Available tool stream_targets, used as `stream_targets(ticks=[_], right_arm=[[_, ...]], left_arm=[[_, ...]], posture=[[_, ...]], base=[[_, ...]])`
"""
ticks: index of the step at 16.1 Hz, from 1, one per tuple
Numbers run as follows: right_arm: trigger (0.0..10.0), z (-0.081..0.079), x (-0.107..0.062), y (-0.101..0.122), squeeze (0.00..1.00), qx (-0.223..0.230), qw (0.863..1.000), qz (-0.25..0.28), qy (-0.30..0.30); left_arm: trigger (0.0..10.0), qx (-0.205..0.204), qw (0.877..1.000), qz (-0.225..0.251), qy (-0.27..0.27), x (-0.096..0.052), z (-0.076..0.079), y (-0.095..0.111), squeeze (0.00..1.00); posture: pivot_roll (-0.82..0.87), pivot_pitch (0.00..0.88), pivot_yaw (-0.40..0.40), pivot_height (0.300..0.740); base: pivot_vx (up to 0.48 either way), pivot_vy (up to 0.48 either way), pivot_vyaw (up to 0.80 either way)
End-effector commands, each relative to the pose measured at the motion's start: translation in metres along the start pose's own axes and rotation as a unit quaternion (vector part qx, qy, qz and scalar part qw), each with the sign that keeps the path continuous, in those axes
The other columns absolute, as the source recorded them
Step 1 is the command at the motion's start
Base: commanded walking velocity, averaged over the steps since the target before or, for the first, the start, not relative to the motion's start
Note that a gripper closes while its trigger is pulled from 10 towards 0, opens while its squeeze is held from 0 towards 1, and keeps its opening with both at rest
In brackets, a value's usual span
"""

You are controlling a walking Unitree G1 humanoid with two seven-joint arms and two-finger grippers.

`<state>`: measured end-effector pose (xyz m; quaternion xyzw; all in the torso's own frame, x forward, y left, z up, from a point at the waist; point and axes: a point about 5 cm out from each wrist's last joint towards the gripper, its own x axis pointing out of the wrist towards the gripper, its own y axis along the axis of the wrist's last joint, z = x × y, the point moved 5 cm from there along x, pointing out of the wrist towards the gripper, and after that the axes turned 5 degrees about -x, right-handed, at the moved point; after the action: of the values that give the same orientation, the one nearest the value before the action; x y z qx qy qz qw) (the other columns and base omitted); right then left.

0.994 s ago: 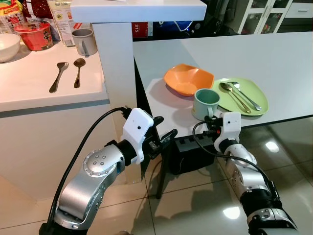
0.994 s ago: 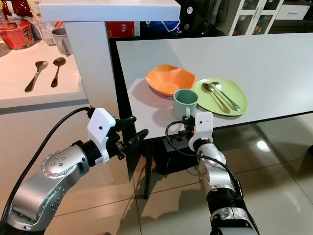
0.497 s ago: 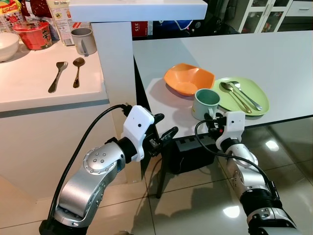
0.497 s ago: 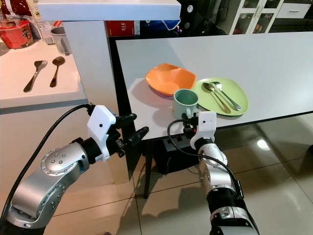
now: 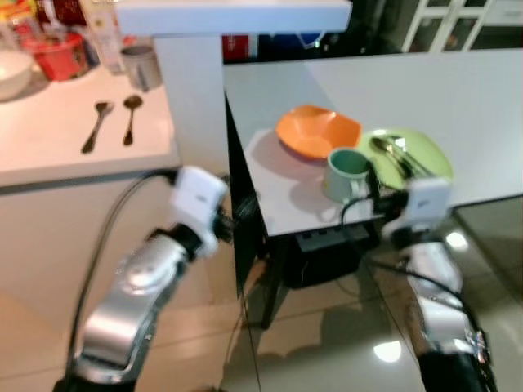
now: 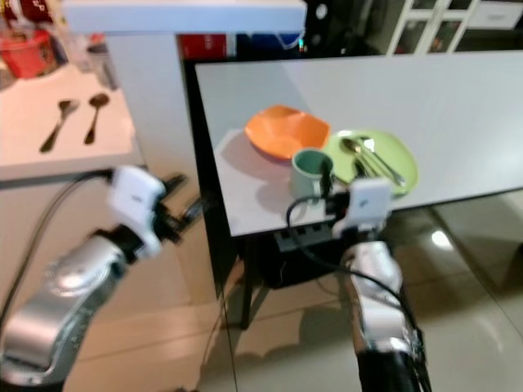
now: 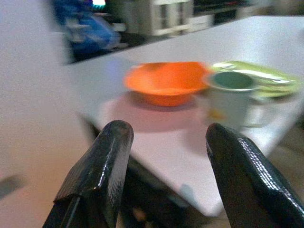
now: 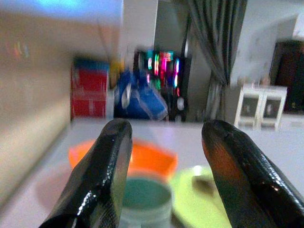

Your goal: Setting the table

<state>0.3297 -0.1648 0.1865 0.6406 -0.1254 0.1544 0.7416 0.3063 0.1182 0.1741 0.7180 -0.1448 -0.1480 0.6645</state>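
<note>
On the grey table (image 5: 466, 90), near its front left corner, stand an orange bowl (image 5: 317, 132), a green mug (image 5: 345, 173) and a green plate (image 5: 417, 151) carrying a spoon and fork (image 6: 372, 159). My right gripper (image 6: 341, 175) is open at the table's front edge, level with the mug and just right of it. In the right wrist view its fingers (image 8: 102, 171) frame the mug (image 8: 145, 206) with nothing between them. My left gripper (image 6: 184, 200) is open and empty, left of the table corner and above its top. Its fingers (image 7: 99, 171) point towards the bowl (image 7: 166, 85).
A white pillar (image 5: 192, 98) stands between the table and the white counter (image 5: 49, 155) on the left. The counter carries a fork, a spoon, a grey cup (image 5: 143, 67) and a red tub (image 5: 61, 59). A black box (image 5: 327, 253) sits under the table on glossy tiles.
My right gripper has risen from under the table edge to mug height beside the mug. My left arm has drawn back to the left. The picture is now blurred.
</note>
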Motion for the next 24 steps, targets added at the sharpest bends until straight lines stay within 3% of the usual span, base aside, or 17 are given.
stream_targets(ticks=[1, 2, 3, 4, 9, 17, 24], right_arm=[[10.0, -0.004, 0.002, 0.019, 0.00, 0.015, 1.000, 0.019, 0.005], [10.0, -0.021, 0.000, 0.018, 0.00, 0.055, 0.997, -0.014, 0.049], [10.0, -0.028, -0.002, 0.015, 0.00, 0.066, 0.995, -0.032, 0.065], [10.0, -0.051, -0.006, 0.006, 0.00, 0.068, 0.988, -0.078, 0.115], [10.0, -0.066, -0.015, -0.005, 0.00, 0.070, 0.976, -0.147, 0.145], [10.0, -0.062, -0.014, -0.013, 0.00, 0.059, 0.977, -0.172, 0.116], [10.0, -0.062, -0.010, -0.014, 0.00, 0.060, 0.976, -0.175, 0.112]], left_arm=[[10.0, 0.009, 0.999, 0.001, 0.039, -0.006, -0.014, 0.000, 0.00], [10.0, 0.020, 0.998, -0.006, 0.063, -0.010, -0.024, -0.001, 0.00], [10.0, 0.024, 0.997, -0.007, 0.070, -0.010, -0.026, -0.001, 0.00], [10.0, 0.027, 0.996, 0.000, 0.091, -0.006, -0.031, 0.004, 0.00], [10.0, 0.032, 0.994, 0.016, 0.101, 0.006, -0.029, 0.011, 0.00], [10.0, 0.042, 0.994, 0.023, 0.094, 0.014, -0.026, 0.014, 0.00], [10.0, 0.050, 0.992, 0.036, 0.107, 0.016, -0.034, 0.024, 0.00]], posture=[[0.01, 0.017, -0.001, 0.740], [0.02, 0.008, -0.003, 0.740], [0.02, 0.008, -0.003, 0.740], [0.02, 0.000, -0.004, 0.740], [0.02, 0.000, 0.008, 0.740], [0.03, 0.000, 0.010, 0.740], [0.04, 0.000, 0.003, 0.740]], base=[[0.000, 0.244, 0.00], [0.000, 0.412, 0.00], [0.000, 0.442, 0.00], [0.000, 0.461, 0.00], [0.000, 0.464, 0.00], [0.000, 0.458, 0.00], [0.000, 0.459, 0.00]])
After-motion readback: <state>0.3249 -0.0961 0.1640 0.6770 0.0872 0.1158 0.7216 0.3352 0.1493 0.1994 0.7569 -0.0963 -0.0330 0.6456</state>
